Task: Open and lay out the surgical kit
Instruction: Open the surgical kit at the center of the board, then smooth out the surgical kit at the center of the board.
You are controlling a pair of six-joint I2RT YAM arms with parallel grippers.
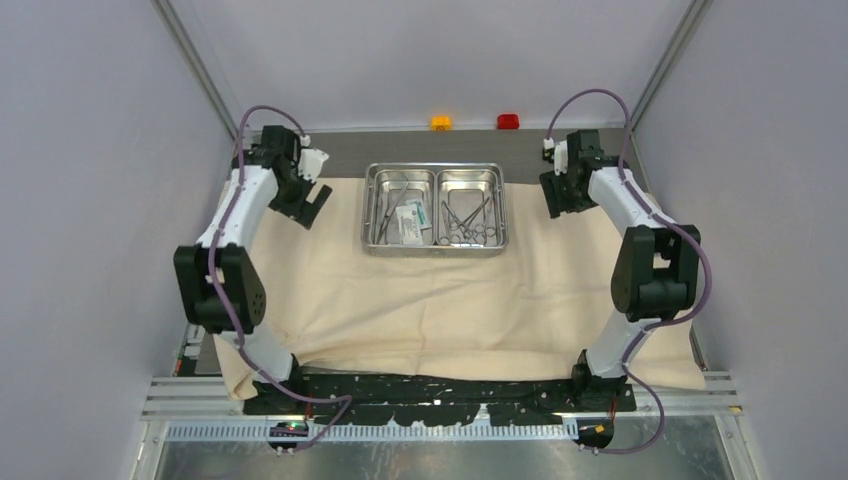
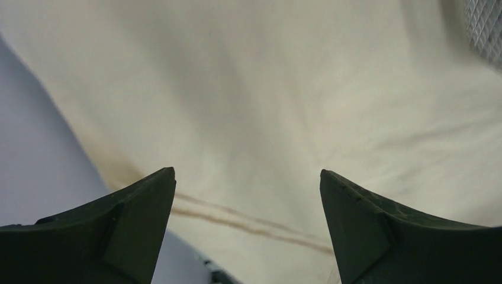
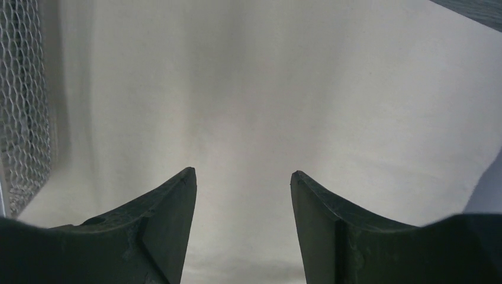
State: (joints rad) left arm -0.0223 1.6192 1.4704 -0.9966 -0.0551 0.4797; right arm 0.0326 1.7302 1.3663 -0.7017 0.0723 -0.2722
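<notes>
kit layout status

beige cloth (image 1: 420, 300) lies spread. steel tray (image 1: 435, 250) sits at its far centre: packets (image 1: 412, 222) in left compartment, clamps (image 1: 468, 222) in right, probably tweezers too. left gripper (image 2: 248, 171) wide, empty; right gripper (image 3: 243, 171) slightly narrower, empty, both above cloth.

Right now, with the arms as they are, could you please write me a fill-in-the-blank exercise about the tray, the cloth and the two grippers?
The tray on the cloth has ____ compartments.
The white packet lies in the ____ compartment.
The clamps lie in the ____ compartment.
The left gripper and the right gripper hang over the cloth with jaws ____.
Missing words: two; left; right; open.
</notes>
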